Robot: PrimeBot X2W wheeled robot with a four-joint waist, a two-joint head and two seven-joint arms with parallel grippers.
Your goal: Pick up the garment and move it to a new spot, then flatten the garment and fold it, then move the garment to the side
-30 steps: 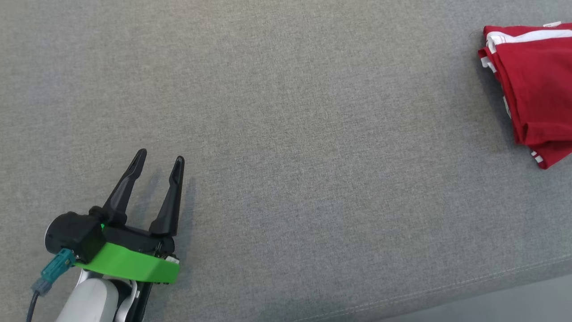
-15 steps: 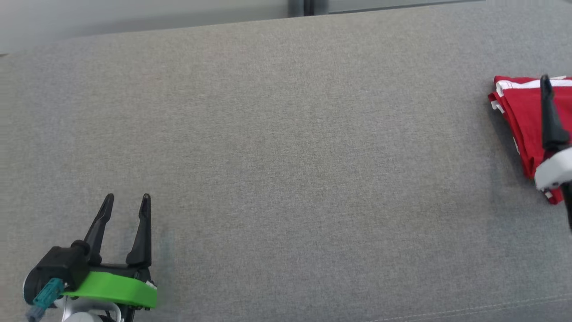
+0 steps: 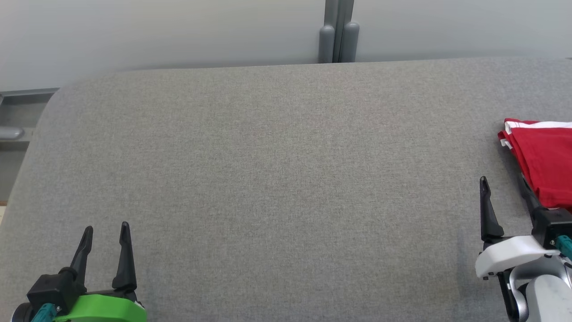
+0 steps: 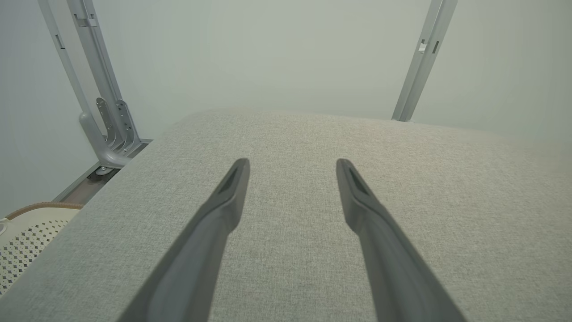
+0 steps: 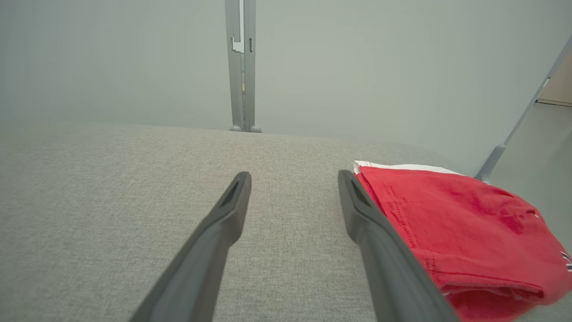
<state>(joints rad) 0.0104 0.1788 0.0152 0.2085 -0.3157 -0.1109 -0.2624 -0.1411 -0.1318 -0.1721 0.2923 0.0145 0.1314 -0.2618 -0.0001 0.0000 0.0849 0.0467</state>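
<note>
The garment [image 3: 545, 158] is red with white trim and lies folded at the right edge of the grey padded surface [image 3: 277, 170]. In the right wrist view the garment [image 5: 464, 228] sits just right of my right fingers. My right gripper [image 3: 502, 188] stands open beside its near left edge, holding nothing. At the lower left my left gripper [image 3: 106, 230] is open and empty, far from the garment. Between its fingers in the left wrist view, the left gripper [image 4: 292, 167] has bare grey fabric.
A pale wall with a grey metal post [image 3: 337, 31] runs behind the surface. Off the surface's left edge stand a metal frame [image 4: 105, 129] and a white perforated basket [image 4: 27, 232]. The surface's far left corner [image 3: 58, 96] is rounded.
The head camera has tilted up, so the back wall and far edge now show. My right gripper has drawn back to the near left edge of the garment. Both grippers stay open.
</note>
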